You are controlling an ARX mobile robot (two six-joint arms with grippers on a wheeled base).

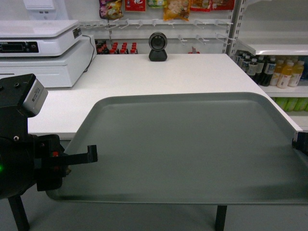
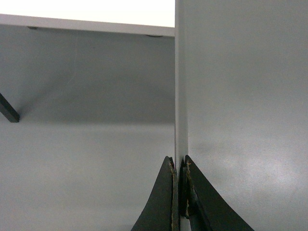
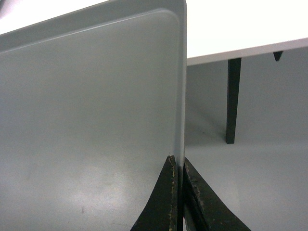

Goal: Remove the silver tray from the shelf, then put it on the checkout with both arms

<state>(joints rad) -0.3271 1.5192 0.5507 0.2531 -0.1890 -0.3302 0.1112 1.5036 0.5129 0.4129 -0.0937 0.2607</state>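
Note:
The silver tray [image 1: 187,144] is a large matte grey-green rectangle held level in front of me, its far edge over the near edge of the white checkout [image 1: 163,72]. My left gripper [image 1: 89,155] is shut on the tray's left rim; in the left wrist view the left gripper [image 2: 180,166] pinches the thin rim of the silver tray [image 2: 240,106]. At the right edge of the head view, my right gripper [image 1: 299,143] is shut on the right rim; the right wrist view shows the right gripper [image 3: 179,163] clamping the silver tray [image 3: 91,120]. The shelf [image 1: 276,47] stands at the right.
A white scale machine [image 1: 43,53] sits on the checkout's left. A small black camera [image 1: 158,47] stands at its far middle. Bottles [image 1: 269,71] fill the store shelves at right. Black checkout legs [image 3: 233,98] stand below on the grey floor [image 2: 86,159].

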